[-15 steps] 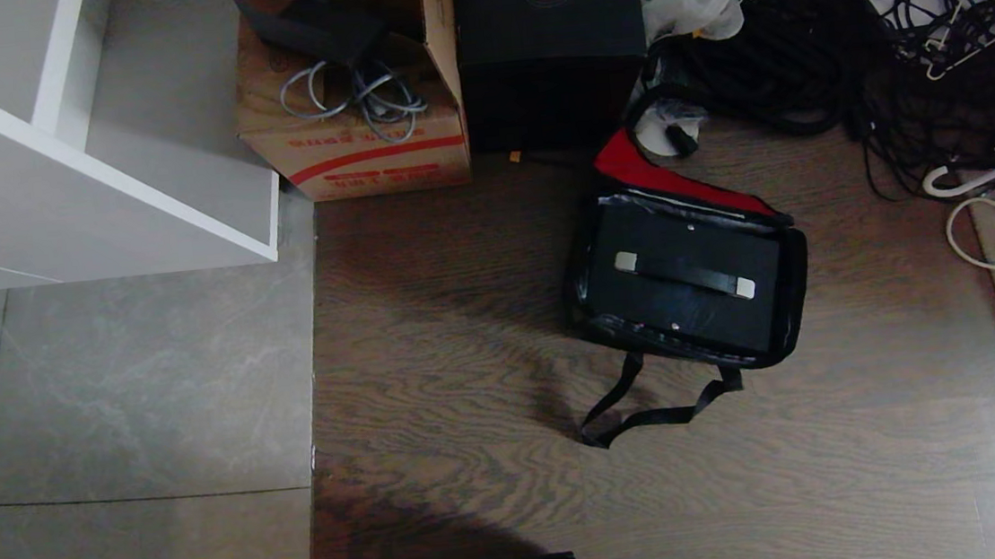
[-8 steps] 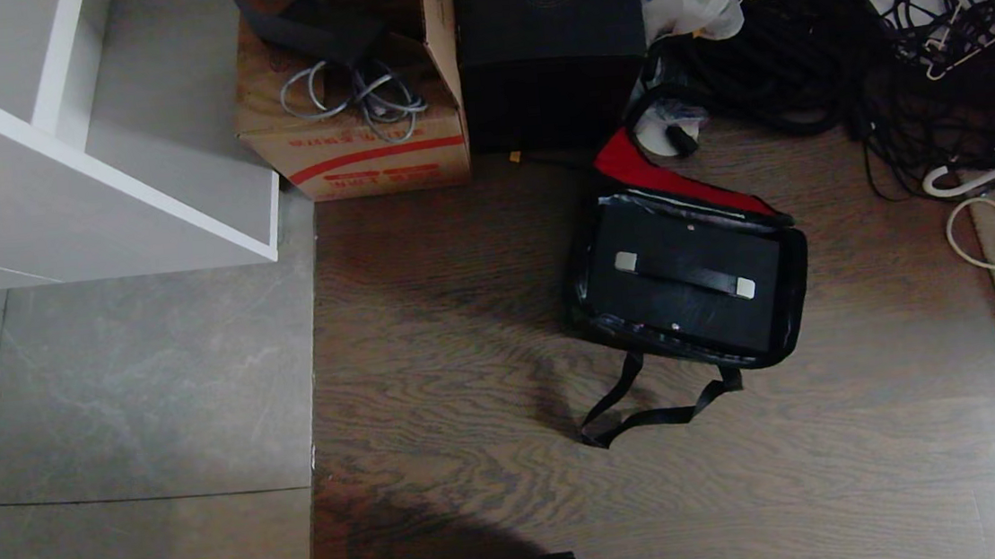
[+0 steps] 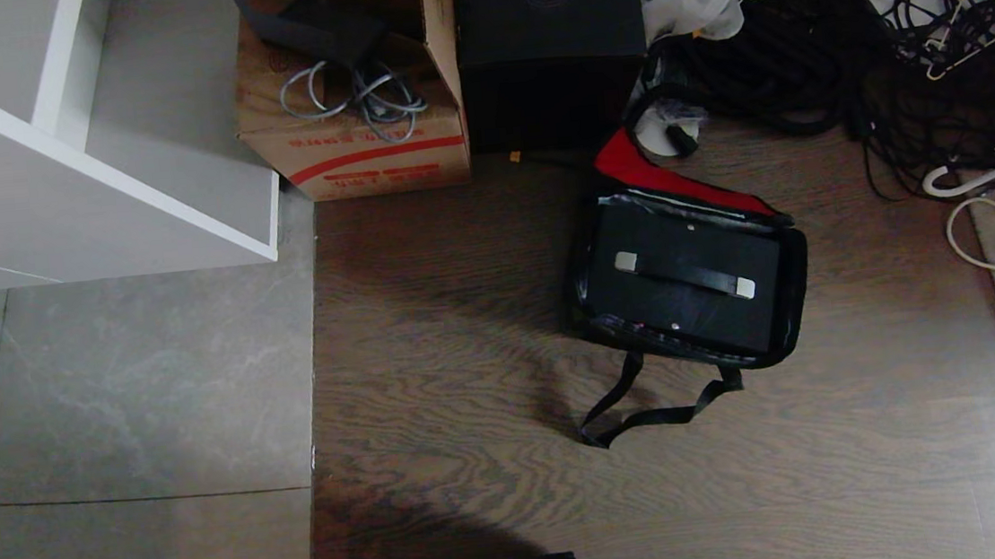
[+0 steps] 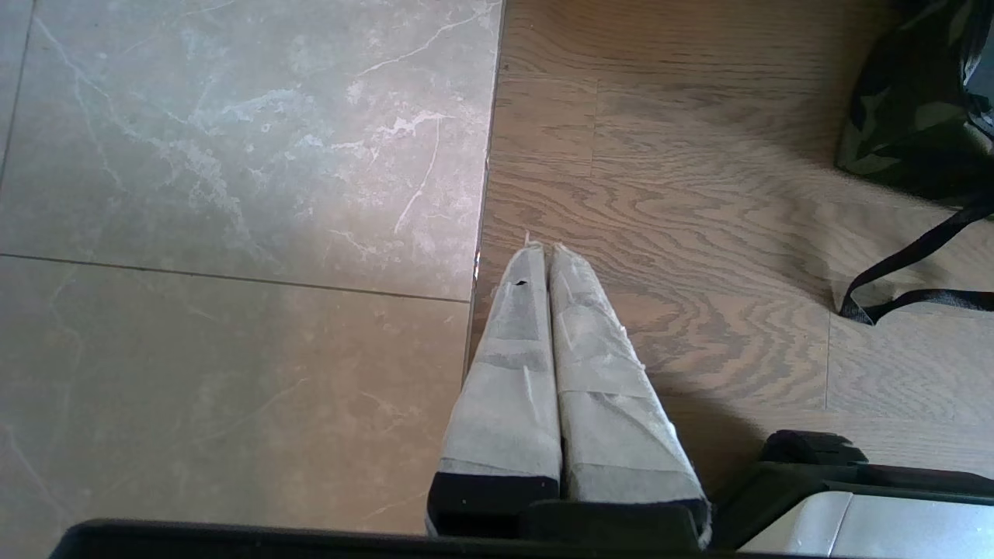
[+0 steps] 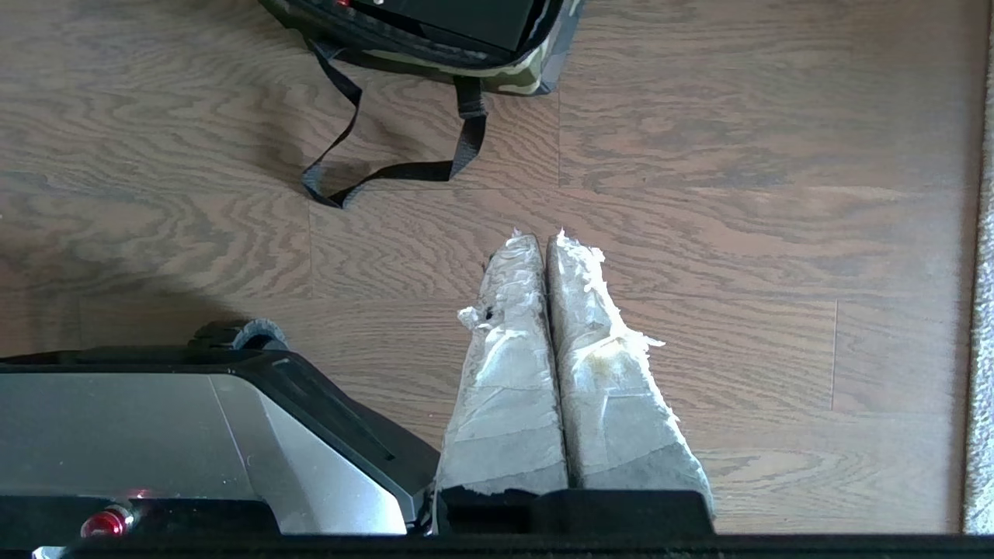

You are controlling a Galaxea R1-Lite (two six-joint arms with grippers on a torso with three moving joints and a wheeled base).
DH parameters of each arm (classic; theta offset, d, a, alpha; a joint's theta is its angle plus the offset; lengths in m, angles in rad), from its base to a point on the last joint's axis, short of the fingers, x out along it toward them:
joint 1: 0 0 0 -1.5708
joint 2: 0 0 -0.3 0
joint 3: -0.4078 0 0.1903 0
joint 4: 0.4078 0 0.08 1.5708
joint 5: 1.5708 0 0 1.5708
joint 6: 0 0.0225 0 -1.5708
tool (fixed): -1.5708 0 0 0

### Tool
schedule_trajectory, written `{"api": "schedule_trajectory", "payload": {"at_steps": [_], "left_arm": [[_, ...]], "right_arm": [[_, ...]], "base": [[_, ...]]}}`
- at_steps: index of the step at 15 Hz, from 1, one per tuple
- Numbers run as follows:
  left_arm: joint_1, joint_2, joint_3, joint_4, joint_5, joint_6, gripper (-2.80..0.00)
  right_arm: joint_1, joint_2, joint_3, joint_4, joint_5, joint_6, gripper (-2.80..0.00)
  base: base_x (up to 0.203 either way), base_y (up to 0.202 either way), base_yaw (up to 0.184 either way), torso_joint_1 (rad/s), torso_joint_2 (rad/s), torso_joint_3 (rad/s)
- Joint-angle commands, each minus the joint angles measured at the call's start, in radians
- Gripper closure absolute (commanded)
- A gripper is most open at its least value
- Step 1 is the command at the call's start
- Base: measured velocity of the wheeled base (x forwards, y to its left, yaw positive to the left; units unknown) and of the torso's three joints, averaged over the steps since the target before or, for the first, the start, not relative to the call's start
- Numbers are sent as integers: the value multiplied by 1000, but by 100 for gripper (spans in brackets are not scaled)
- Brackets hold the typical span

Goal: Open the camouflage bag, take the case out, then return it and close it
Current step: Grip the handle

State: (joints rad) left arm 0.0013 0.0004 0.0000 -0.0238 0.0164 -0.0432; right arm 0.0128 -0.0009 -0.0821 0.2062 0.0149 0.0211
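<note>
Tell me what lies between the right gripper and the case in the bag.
The right gripper hangs shut over bare wood floor. Only the bag's loose strap lies on the floor between it and the bag. The lid is folded back, so the case and its handle lie uncovered.

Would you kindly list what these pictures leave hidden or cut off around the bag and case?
- The case sides: head view, hidden by the camouflage bag walls.
- Lid's outer face: head view, only the red inner panel shows.
- Bag: cut off by the frame edge in both wrist views.
- Left gripper and right gripper: outside the head view.
</note>
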Motion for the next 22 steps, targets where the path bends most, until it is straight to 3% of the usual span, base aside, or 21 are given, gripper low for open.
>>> {"api": "schedule_trajectory", "payload": {"at_steps": [1,22], "left_arm": [[0,0,9,-1,0,-1,0],[0,0,11,-1,0,-1,0]], "right_arm": [[0,2,1,1,0,0,0],[0,2,-1,1,0,0,0]], "base": [[0,0,0,0,0,0],[0,0,0,0,0,0]]}}
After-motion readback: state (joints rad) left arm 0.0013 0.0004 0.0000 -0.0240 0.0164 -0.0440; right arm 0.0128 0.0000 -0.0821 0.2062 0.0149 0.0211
